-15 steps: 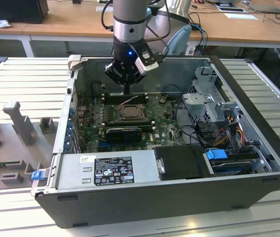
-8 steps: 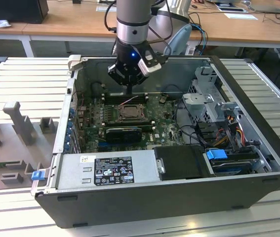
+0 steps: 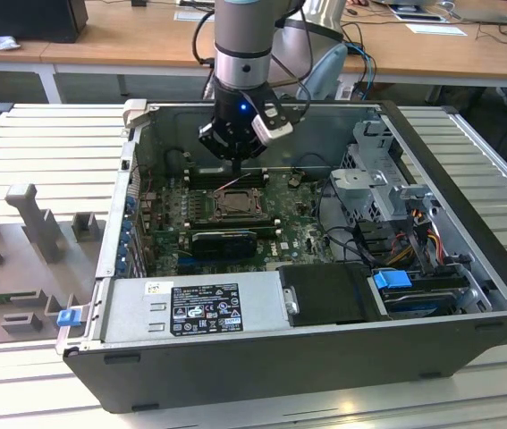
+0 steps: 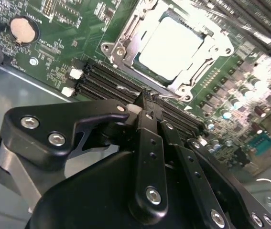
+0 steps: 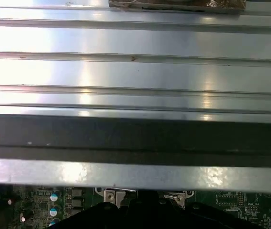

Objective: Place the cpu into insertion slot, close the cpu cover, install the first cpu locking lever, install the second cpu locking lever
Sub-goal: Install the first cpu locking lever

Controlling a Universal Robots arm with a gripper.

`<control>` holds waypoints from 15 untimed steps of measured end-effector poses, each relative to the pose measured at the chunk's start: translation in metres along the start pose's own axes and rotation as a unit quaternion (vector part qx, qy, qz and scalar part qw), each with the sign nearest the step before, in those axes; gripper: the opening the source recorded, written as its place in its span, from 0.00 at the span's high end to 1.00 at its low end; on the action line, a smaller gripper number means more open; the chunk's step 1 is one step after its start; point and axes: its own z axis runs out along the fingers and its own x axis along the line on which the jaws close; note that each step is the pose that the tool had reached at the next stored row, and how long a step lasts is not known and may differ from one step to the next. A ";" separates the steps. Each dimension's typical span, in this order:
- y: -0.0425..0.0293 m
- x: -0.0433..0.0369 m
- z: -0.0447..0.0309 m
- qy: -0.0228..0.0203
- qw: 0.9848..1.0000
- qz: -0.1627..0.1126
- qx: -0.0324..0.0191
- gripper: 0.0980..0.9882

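Note:
The open computer case (image 3: 325, 375) lies on its side, with the green motherboard (image 3: 280, 223) inside. In the insertion slot (image 3: 232, 205) sits the cpu (image 4: 173, 43), its pale metal face up. The silver cpu cover (image 4: 125, 28) lies flat around the chip. A thin wire locking lever (image 4: 125, 89) runs along the socket's edge on the side of the memory slots. My gripper (image 4: 144, 101) is shut, nothing between its fingers, with the tips right at this lever. In the exterior view the gripper (image 3: 237, 165) hangs just behind the socket.
Black memory slots (image 4: 102, 76) run beside the socket and a coin battery (image 4: 23, 29) sits further off. A power supply (image 3: 190, 304), a black card (image 3: 222, 241), a drive cage (image 3: 387, 179) and cables (image 3: 414, 232) crowd the case. Grey fixtures (image 3: 34, 214) stand on the ribbed table.

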 end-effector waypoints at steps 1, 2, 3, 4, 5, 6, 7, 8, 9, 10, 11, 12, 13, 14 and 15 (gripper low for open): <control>0.0018 -0.0002 0.0026 0.000 1.000 0.000 0.000 0.99; 0.0032 -0.0013 0.0055 0.000 1.000 0.000 0.000 0.99; 0.0038 -0.0030 0.0075 0.000 1.000 0.000 0.000 0.99; 0.0040 -0.0045 0.0089 0.000 1.000 0.000 0.000 0.99; 0.0041 -0.0072 0.0115 0.000 1.000 0.000 0.000 0.99; 0.0040 -0.0075 0.0134 0.000 1.000 0.000 0.000 0.99; 0.0034 -0.0083 0.0159 0.000 1.000 0.000 0.000 0.99; 0.0032 -0.0103 0.0177 0.000 1.000 0.000 0.000 0.99; 0.0031 -0.0124 0.0191 0.000 1.000 0.000 0.000 0.99; 0.0030 -0.0145 0.0208 0.000 1.000 0.000 0.000 0.99; 0.0029 -0.0151 0.0222 0.000 1.000 0.000 0.000 0.99; 0.0029 -0.0155 0.0231 0.000 1.000 0.000 0.000 0.99; 0.0028 -0.0158 0.0239 0.000 1.000 0.000 0.000 0.99; 0.0028 -0.0160 0.0254 0.000 1.000 0.000 0.000 0.99; 0.0027 -0.0164 0.0264 0.000 1.000 0.000 0.001 0.99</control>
